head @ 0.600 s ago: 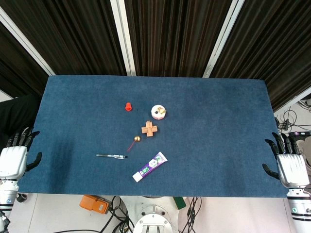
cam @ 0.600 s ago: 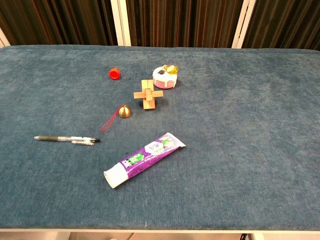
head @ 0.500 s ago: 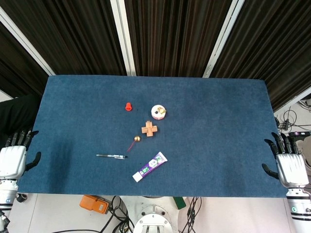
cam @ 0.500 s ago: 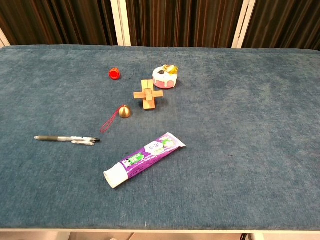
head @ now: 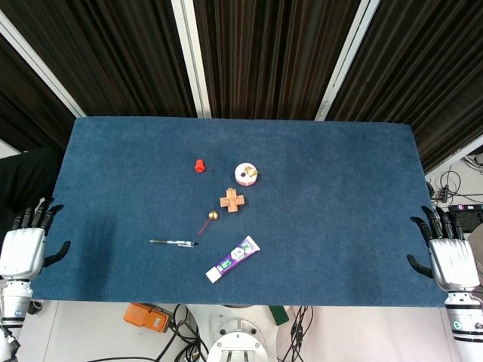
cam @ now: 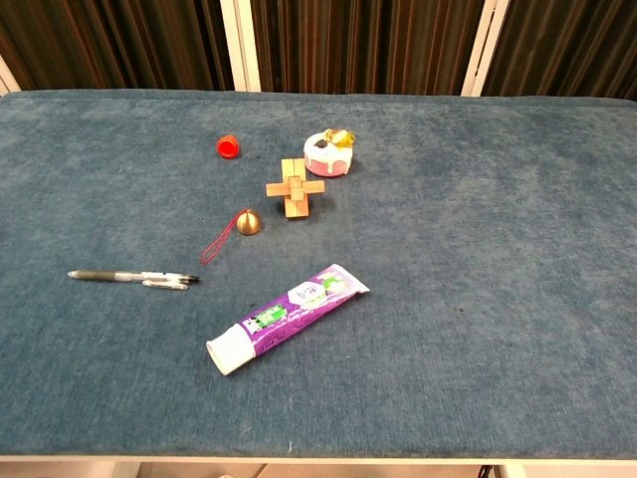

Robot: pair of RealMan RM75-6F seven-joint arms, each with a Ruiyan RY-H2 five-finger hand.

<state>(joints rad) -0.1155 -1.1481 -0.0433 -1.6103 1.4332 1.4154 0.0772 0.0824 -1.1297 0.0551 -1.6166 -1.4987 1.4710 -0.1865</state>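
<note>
Pen (head: 173,242) lay on the blue table (head: 339,226), left of the purple tube (head: 232,259), well apart from both hands. Left hand (head: 23,250) hung off the table's left edge, fingers apart and holding nothing; against the frames just before, it had barely shifted along that edge. Right hand (head: 450,260) stayed off the right edge, likewise spread and empty. Nothing on the table had moved, so no grasp seemed begun.

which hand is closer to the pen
Left. The left hand sits at the table's left edge, level with the pen. The right hand is at the far right edge, with the toothpaste tube lying in between.
</note>
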